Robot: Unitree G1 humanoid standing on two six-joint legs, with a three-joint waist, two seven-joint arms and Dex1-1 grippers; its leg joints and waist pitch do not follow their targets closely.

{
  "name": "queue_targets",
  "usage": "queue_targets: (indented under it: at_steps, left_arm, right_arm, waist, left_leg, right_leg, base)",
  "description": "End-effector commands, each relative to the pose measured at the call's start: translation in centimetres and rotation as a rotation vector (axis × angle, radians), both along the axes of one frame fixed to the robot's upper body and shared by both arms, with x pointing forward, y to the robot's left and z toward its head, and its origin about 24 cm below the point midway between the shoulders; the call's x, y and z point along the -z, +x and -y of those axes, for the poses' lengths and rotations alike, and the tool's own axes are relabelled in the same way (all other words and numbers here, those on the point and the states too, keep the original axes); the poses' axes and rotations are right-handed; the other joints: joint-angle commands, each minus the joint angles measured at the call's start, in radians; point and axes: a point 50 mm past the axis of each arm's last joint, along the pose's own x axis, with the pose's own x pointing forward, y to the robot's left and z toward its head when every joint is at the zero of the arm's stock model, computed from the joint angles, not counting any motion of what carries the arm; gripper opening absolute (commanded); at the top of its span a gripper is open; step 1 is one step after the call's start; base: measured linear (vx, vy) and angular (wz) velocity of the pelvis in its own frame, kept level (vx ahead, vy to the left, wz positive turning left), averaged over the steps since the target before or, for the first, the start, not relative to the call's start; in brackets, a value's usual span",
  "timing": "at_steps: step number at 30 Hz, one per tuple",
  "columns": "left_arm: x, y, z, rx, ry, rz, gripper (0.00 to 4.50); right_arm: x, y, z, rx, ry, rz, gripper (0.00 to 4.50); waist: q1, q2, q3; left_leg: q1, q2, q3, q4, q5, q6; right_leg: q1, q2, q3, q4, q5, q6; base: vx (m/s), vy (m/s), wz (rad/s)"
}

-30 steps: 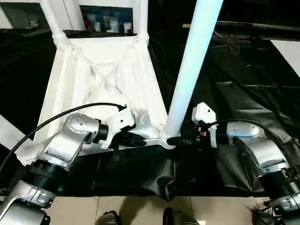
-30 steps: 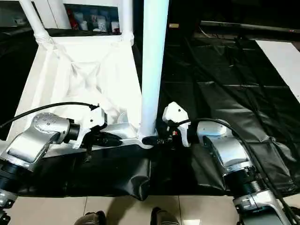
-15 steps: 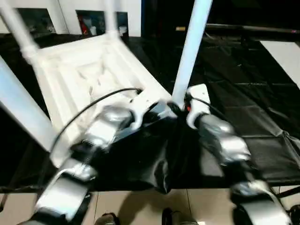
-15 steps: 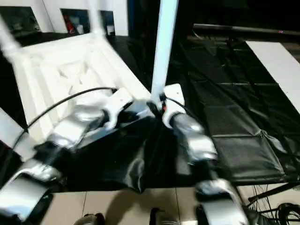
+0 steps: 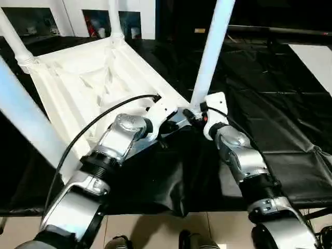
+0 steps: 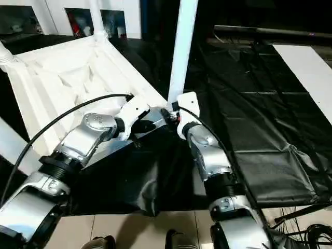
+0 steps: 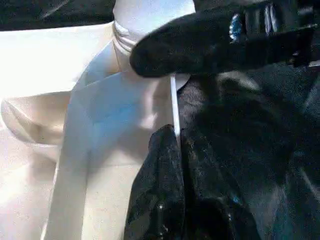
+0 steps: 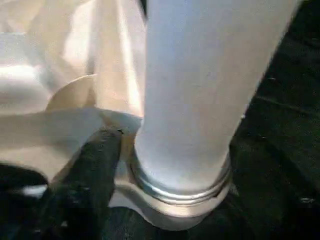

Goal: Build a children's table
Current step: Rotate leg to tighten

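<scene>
1. Standing upright in its corner socket, the leg (image 5: 211, 52) is met at its base, between the two grippers.
2. Left gripper (image 5: 179, 120) is shut on the table (image 5: 78, 88) rim; right gripper (image 5: 196, 118) cannot be told, though nearer.

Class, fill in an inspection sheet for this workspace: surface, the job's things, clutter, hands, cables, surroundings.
Surface: creased black sheet under the work.
Job's things: table top lies underside up; four legs rise from it, and the near leg is seated in its corner socket.
Clutter: nothing seen.
Hands: left hand shut, at the top's near rim; right hand at the near leg's base.
Cables: black cable arcs over the left forearm.
Surroundings: white cabinet behind; tiled floor in front.
</scene>
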Motion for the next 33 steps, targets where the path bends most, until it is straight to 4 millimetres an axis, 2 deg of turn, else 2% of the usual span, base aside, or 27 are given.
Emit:
queue_targets:
  at_steps: [1, 2, 3, 5, 9, 11, 12, 18, 19, 24, 25, 28, 29, 33]
  left_arm:
    - [2.5, -1.4, -0.9, 0.047, 0.058, -0.112, 0.0]
    - [2.5, -1.4, -1.0, 0.048, 0.058, -0.113, 0.0]
    - [2.4, -1.8, -1.5, 0.084, 0.057, -0.121, 0.0]
    - [2.3, -2.4, -2.0, 0.126, 0.059, -0.137, 0.0]
    - [2.3, -4.1, -3.0, 0.281, 0.069, -0.206, 0.0]
    - [2.2, -4.8, -3.3, 0.349, 0.074, -0.227, 0.0]
    - [2.1, -5.1, -3.6, 0.369, 0.077, -0.246, 0.0]
    - [1.8, -5.5, -4.2, 0.379, 0.086, -0.258, 0.0]
    - [1.8, -5.5, -4.3, 0.381, 0.087, -0.26, 0.0]
    - [1.7, -5.7, -4.4, 0.386, 0.089, -0.267, 0.0]
    - [1.7, -5.8, -4.5, 0.388, 0.088, -0.269, 0.0]
    - [1.7, -5.8, -4.5, 0.389, 0.088, -0.272, 0.0]
    - [1.7, -5.9, -4.5, 0.389, 0.087, -0.273, 0.0]
    - [1.7, -5.9, -4.5, 0.387, 0.088, -0.275, 0.0]
  right_arm:
    - [0.0, -0.7, 0.0, -0.137, 0.005, -0.021, 3.91]
    - [-0.1, -0.7, 0.0, -0.141, 0.005, -0.022, 3.99]
    - [-0.4, -1.2, 0.6, -0.25, -0.002, -0.03, 4.02]
    - [-0.6, -2.0, 1.1, -0.358, -0.019, -0.042, 4.21]
    - [-0.7, -3.4, 2.4, -0.543, -0.081, -0.056, 4.21]
    - [-0.8, -3.8, 2.8, -0.581, -0.094, -0.059, 4.21]
    - [-0.9, -4.1, 3.0, -0.624, -0.092, -0.055, 4.21]
    - [-1.2, -4.9, 3.1, -0.704, -0.078, -0.072, 4.21]
    - [-1.1, -5.0, 3.0, -0.712, -0.073, -0.076, 3.96]
    - [-0.9, -5.2, 3.0, -0.742, -0.074, -0.096, 3.68]
    - [-0.8, -5.3, 3.0, -0.751, -0.078, -0.102, 3.44]
    - [-0.7, -5.4, 3.2, -0.76, -0.088, -0.109, 3.37]
    - [-0.6, -5.5, 3.3, -0.761, -0.095, -0.114, 3.17]
    - [-0.4, -5.5, 3.4, -0.763, -0.114, -0.121, 2.88]
  waist:
    - [0.002, -0.001, -0.06]
    - [0.004, 0.0, -0.059]
    - [0.006, 0.001, -0.058]
    - [0.008, 0.001, -0.06]
    - [0.01, 0.002, -0.063]
    - [0.01, 0.003, -0.061]
    - [0.011, 0.007, -0.061]
    - [0.017, 0.006, -0.061]
    - [0.018, 0.005, -0.063]
    - [0.017, 0.003, -0.066]
    - [0.017, 0.003, -0.067]
    - [0.018, 0.003, -0.069]
    - [0.018, 0.003, -0.069]
    - [0.019, 0.004, -0.068]
  left_leg:
    - [0.004, 0.014, -0.009, -0.062, -0.228, 0.041]
    - [0.005, 0.015, -0.007, -0.062, -0.221, 0.048]
    - [0.006, 0.016, -0.006, -0.062, -0.219, 0.054]
    - [0.004, 0.018, -0.007, -0.061, -0.196, 0.061]
    - [0.005, 0.021, -0.004, -0.057, -0.16, 0.083]
    - [0.007, 0.021, -0.002, -0.058, -0.158, 0.087]
    - [0.012, 0.024, -0.002, -0.059, -0.173, 0.08]
    - [0.013, 0.026, -0.001, -0.061, -0.181, 0.064]
    - [0.012, 0.024, -0.001, -0.059, -0.172, 0.065]
    - [0.01, 0.021, -0.002, -0.056, -0.149, 0.068]
    - [0.01, 0.021, -0.002, -0.056, -0.145, 0.069]
    - [0.01, 0.021, -0.001, -0.053, -0.126, 0.078]
    - [0.01, 0.02, 0.0, -0.052, -0.125, 0.081]
    - [0.01, 0.02, 0.0, -0.052, -0.132, 0.08]
  right_leg:
    - [0.053, -0.055, 0.03, -0.067, -0.309, -0.172]
    - [0.053, -0.055, 0.031, -0.066, -0.287, -0.183]
    - [0.053, -0.054, 0.031, -0.065, -0.277, -0.19]
    - [0.057, -0.055, 0.031, -0.059, -0.236, -0.203]
    - [0.061, -0.055, 0.032, -0.049, -0.154, -0.24]
    - [0.059, -0.056, 0.033, -0.05, -0.153, -0.25]
    - [0.056, -0.056, 0.032, -0.053, -0.181, -0.255]
    - [0.056, -0.056, 0.033, -0.051, -0.202, -0.245]
    - [0.057, -0.057, 0.033, -0.05, -0.194, -0.246]
    - [0.061, -0.057, 0.033, -0.047, -0.178, -0.247]
    - [0.061, -0.057, 0.033, -0.046, -0.173, -0.248]
    - [0.062, -0.056, 0.033, -0.043, -0.144, -0.256]
    - [0.063, -0.055, 0.033, -0.042, -0.138, -0.259]
    - [0.062, -0.055, 0.033, -0.043, -0.152, -0.257]
  base:
    - [0.0, 0.0, 0.0]
    - [0.0, 0.0, 0.0]
    - [0.0, 0.0, 0.0]
    - [0.0, 0.0, 0.0]
    - [0.0, 0.0, 0.0]
    - [0.0, 0.0, 0.0]
    - [0.0, 0.0, 0.0]
    - [0.0, 0.0, 0.0]
    - [0.0, 0.0, 0.0]
    - [0.0, 0.0, 0.0]
    - [0.0, 0.0, 0.0]
    - [0.0, 0.0, 0.0]
    - [0.0, 0.0, 0.0]
    - [0.0, 0.0, 0.0]
